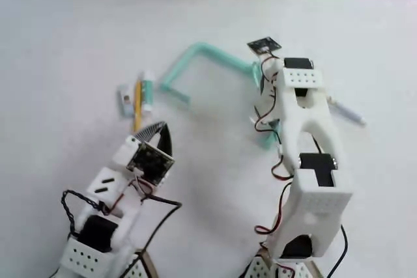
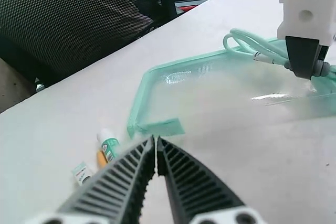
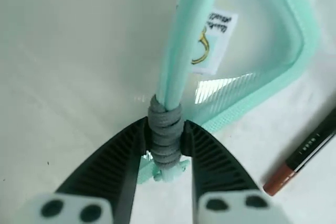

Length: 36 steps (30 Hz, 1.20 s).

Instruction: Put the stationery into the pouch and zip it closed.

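The clear pouch (image 1: 215,89) with mint-green edging lies flat mid-table, its open corner (image 2: 157,128) towards the stationery. My right gripper (image 3: 165,127) is shut on the grey-wrapped end of the pouch's mint cord (image 3: 176,61), at the pouch's right side (image 1: 262,77). A yellow pencil (image 1: 137,103), a white tube with a green label (image 1: 148,89) and a small eraser (image 1: 125,99) lie together left of the pouch. My left gripper (image 2: 156,145) is shut with nothing in it, just short of these items (image 1: 163,132).
A dark pen with a brown tip (image 3: 302,155) lies on the table right of the right arm (image 1: 346,112). A mesh chair (image 2: 79,19) stands beyond the far table edge. Bare white table lies between the two arms.
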Each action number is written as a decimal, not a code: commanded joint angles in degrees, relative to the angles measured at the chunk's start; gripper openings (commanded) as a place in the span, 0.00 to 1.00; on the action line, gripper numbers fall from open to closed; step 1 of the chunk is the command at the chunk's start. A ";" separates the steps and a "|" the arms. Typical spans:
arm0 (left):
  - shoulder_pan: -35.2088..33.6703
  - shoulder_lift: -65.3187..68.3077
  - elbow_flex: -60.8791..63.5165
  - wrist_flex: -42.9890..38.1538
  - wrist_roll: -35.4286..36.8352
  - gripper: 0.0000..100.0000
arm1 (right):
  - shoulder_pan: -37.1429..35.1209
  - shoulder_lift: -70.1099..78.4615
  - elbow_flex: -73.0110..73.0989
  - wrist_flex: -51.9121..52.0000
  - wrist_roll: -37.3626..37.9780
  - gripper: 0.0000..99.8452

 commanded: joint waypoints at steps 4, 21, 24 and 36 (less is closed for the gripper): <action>0.66 -0.13 -0.18 -1.14 0.18 0.03 | 0.13 -0.31 -2.20 -0.84 0.18 0.04; 0.48 -0.04 -0.18 -1.23 0.35 0.13 | 0.13 -0.31 -2.02 -1.54 0.35 0.15; 0.31 -0.04 -0.18 -1.23 0.35 0.13 | 0.04 -0.31 -2.02 -1.54 0.44 0.10; 0.75 -0.04 -0.18 0.70 -0.26 0.13 | -0.04 -4.70 -3.69 4.00 0.44 0.02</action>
